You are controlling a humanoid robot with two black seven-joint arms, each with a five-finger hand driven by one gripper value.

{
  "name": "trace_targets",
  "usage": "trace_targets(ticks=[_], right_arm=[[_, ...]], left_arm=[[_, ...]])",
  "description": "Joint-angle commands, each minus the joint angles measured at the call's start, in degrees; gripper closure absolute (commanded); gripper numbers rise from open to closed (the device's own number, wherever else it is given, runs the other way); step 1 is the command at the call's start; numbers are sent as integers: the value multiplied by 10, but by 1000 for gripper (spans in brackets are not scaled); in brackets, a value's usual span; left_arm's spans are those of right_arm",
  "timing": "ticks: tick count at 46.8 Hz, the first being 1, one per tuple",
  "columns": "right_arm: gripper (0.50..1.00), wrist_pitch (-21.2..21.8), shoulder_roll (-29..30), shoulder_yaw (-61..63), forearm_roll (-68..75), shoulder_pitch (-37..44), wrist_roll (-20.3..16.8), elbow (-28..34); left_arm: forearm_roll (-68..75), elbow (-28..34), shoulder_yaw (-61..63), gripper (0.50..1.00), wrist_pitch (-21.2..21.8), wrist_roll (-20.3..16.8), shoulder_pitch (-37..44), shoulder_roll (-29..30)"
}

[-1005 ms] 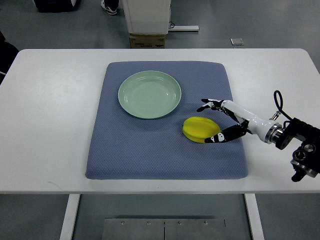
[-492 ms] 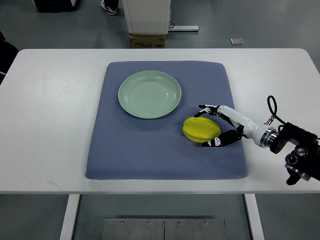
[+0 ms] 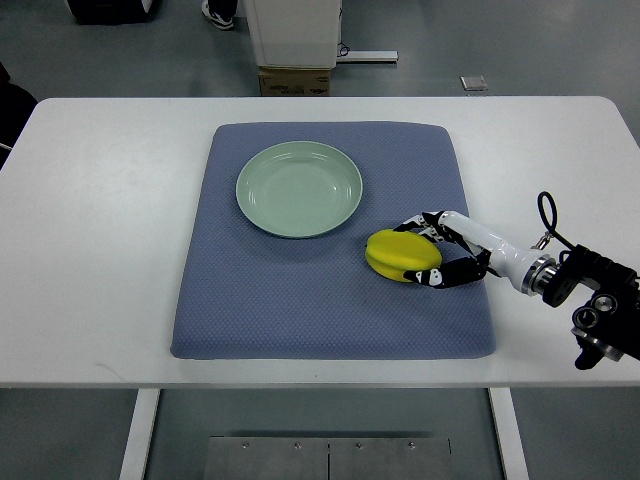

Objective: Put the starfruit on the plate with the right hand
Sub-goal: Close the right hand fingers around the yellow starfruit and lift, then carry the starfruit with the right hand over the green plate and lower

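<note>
A yellow starfruit (image 3: 398, 255) lies on the blue mat (image 3: 300, 300), to the lower right of the pale green plate (image 3: 299, 188). My right hand (image 3: 428, 250) reaches in from the right edge and its fingers curl around the fruit's right side, fingertips above and thumb below touching it. The fruit still rests on the mat. The plate holds nothing. The left arm does not show.
The white table (image 3: 100, 220) carries the mat. A cardboard box (image 3: 295, 80) and a white base stand on the floor beyond the far edge. A person's shoe (image 3: 218, 14) shows at the top.
The right hand moved left toward the starfruit and its spread fingers closed in around the fruit's right side. The fruit has hardly shifted.
</note>
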Motion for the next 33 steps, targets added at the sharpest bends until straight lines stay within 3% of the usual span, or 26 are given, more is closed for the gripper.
trace_targets(ticks=[1, 11, 33], right_arm=[[866, 0, 1, 0, 1, 0, 0, -6], [1000, -1, 0, 5, 4, 6, -1, -8], [1000, -1, 19, 27, 39, 80, -38, -26]], left_arm=[[0, 0, 0, 500, 0, 0, 0, 0], [0, 0, 0, 500, 0, 0, 0, 0], [0, 0, 0, 500, 0, 0, 0, 0]])
